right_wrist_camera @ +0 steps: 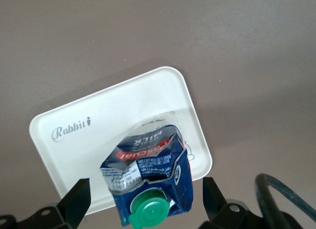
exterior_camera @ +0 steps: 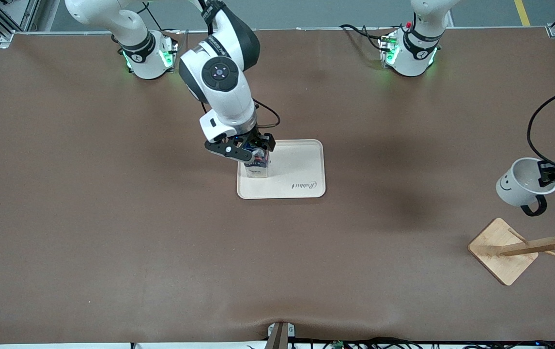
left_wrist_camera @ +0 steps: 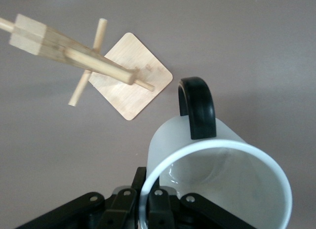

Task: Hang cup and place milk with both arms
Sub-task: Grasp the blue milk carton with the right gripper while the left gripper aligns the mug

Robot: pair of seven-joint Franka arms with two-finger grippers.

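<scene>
The milk (exterior_camera: 257, 166), a dark blue carton with a green cap, stands on the white tray (exterior_camera: 301, 167) at the tray's edge toward the right arm's end. My right gripper (exterior_camera: 252, 147) is open around the carton's top. In the right wrist view the carton (right_wrist_camera: 148, 170) sits between the two fingers (right_wrist_camera: 75, 199) with a gap on each side. My left gripper (exterior_camera: 549, 173) is shut on the rim of the white smiley cup (exterior_camera: 519, 183). It holds the cup tilted in the air over the table beside the wooden rack (exterior_camera: 539, 246). The cup's black handle (left_wrist_camera: 197, 108) points toward the rack (left_wrist_camera: 74, 51).
The rack stands on a square wooden base (exterior_camera: 498, 254) near the left arm's end of the table, with several pegs sticking out. The tray carries a "Rabbit" mark (right_wrist_camera: 69, 132). The brown table (exterior_camera: 137, 232) is bare around them.
</scene>
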